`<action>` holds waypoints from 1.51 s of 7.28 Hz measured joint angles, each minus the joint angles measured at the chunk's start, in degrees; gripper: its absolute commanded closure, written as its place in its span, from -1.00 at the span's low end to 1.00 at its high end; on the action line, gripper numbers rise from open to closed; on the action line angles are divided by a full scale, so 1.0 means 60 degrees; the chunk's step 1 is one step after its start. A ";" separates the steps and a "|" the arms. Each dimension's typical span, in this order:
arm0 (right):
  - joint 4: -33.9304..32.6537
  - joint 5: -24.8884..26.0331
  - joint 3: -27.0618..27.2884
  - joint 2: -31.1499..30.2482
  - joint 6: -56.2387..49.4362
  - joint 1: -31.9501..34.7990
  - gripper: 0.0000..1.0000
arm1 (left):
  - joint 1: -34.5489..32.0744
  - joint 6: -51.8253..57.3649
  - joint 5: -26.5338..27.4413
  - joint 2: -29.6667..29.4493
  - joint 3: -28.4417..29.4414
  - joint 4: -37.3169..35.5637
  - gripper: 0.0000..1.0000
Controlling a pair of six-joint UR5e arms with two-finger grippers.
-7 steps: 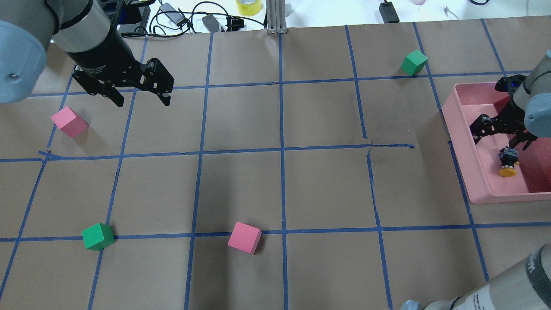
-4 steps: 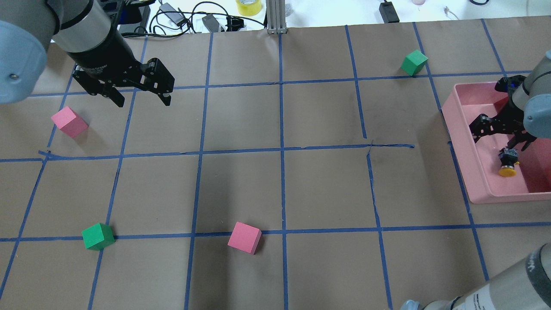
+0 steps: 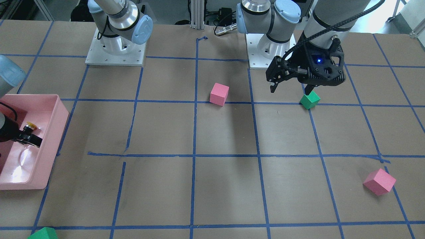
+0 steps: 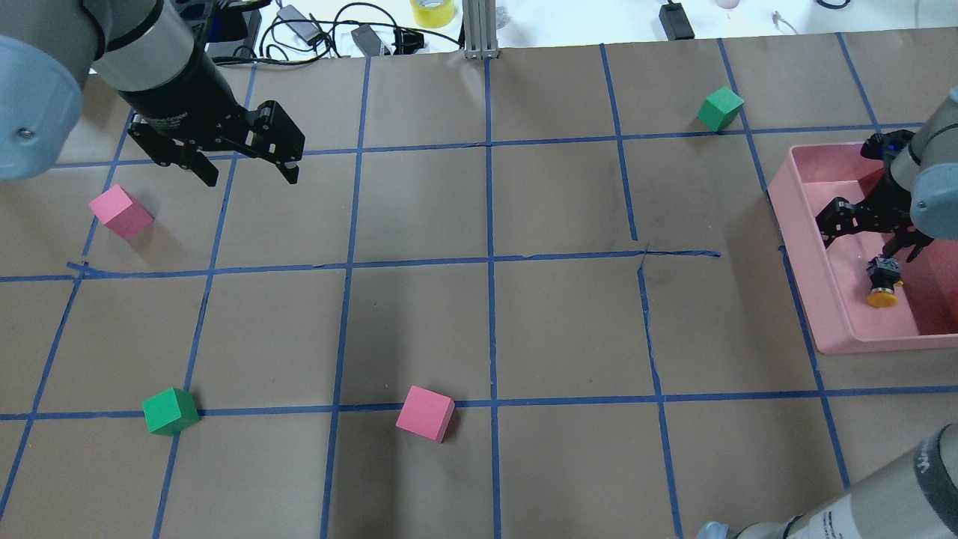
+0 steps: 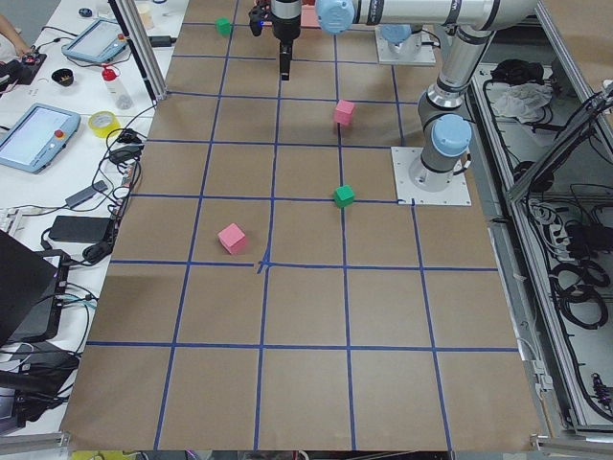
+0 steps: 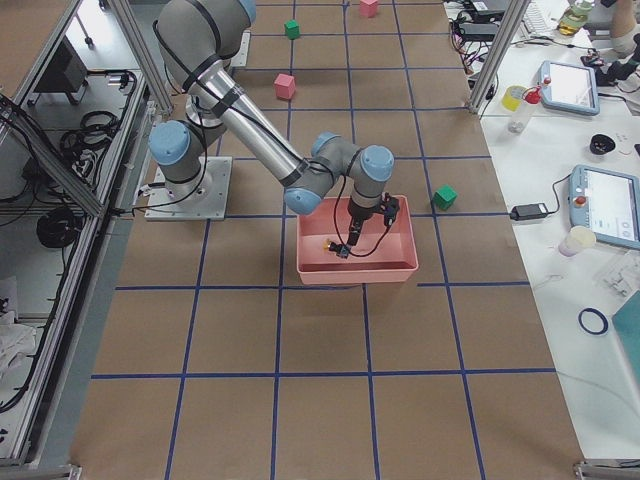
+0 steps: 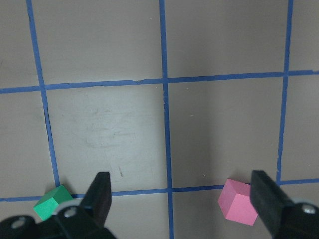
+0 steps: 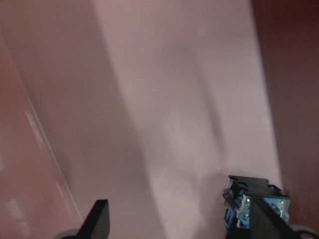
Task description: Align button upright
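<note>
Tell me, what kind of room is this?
Probably a robot lab: left arm and right arm bolted to a table with blue tape grid, tablets and cables alongside.

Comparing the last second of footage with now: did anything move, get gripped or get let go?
Nothing visibly changed. The right pincer is open as before inside the pink plastic tray, with one finger beside the yellow-capped push-button switch. The switch lies tipped over and ungripped. The left pincer hovers open over the table in the same spot. The pink cubes and green cubes kept their places.
</note>
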State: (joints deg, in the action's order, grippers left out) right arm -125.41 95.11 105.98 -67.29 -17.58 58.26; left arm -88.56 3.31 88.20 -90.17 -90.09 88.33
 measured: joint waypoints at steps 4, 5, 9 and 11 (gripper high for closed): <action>-0.0143 0.0518 -0.0026 0.0009 -0.0895 -0.0012 -1.00 | 0.0017 0.0042 0.0031 -0.0016 0.0010 -0.0014 -1.00; -0.0221 0.0742 -0.0027 0.0010 -0.1170 -0.0012 -1.00 | 0.0018 0.0048 0.0028 -0.0025 0.0012 -0.0023 -1.00; -0.0322 0.0973 0.0009 0.0027 -0.1374 -0.0031 -1.00 | 0.0072 0.0052 0.0009 -0.0030 0.0018 -0.0029 -1.00; -0.0412 0.1191 0.0010 0.0065 -0.1395 -0.0039 -1.00 | 0.0081 0.0051 -0.0004 -0.0030 0.0016 -0.0029 -1.00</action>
State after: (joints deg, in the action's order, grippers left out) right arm -127.89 102.25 106.05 -66.90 -25.95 58.03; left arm -88.08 3.61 88.17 -90.35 -89.99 88.15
